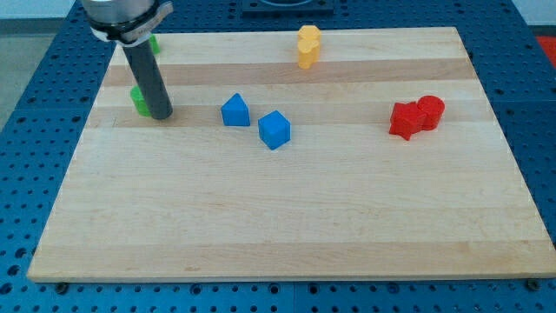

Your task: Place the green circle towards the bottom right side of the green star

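One green block (138, 101) lies near the board's left edge, partly hidden behind my rod; its rounded side shows it is a cylinder. A second green block (154, 42) shows as a sliver at the view's top left, behind the arm's body; its shape is hidden. My tip (162, 114) rests on the board, touching or just right of the lower green block. The other green block is well above the tip.
Two blue blocks (234, 111) (274, 129) sit right of the tip, near the middle. Two yellow blocks (307, 47) touch at the top edge. A red star (405, 120) and red cylinder (431, 109) touch at the right. The wooden board (287, 226) lies on a blue pegboard.
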You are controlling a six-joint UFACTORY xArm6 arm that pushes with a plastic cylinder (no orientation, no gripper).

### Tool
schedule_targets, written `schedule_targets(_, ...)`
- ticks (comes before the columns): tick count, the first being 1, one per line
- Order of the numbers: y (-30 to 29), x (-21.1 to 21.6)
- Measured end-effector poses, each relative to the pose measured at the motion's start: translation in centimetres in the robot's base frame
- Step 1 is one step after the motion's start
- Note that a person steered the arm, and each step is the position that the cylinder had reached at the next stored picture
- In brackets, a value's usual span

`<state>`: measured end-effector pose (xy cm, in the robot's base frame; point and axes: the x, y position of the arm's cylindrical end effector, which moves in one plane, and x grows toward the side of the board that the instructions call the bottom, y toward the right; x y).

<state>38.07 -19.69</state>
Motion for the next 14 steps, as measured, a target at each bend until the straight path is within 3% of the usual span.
schedule_targets(4,-5.5,-0.3)
schedule_targets(8,-3.8,-6.8)
schedule_targets(12,-1.1,-6.7)
schedule_targets(14,-1.9,-8.9)
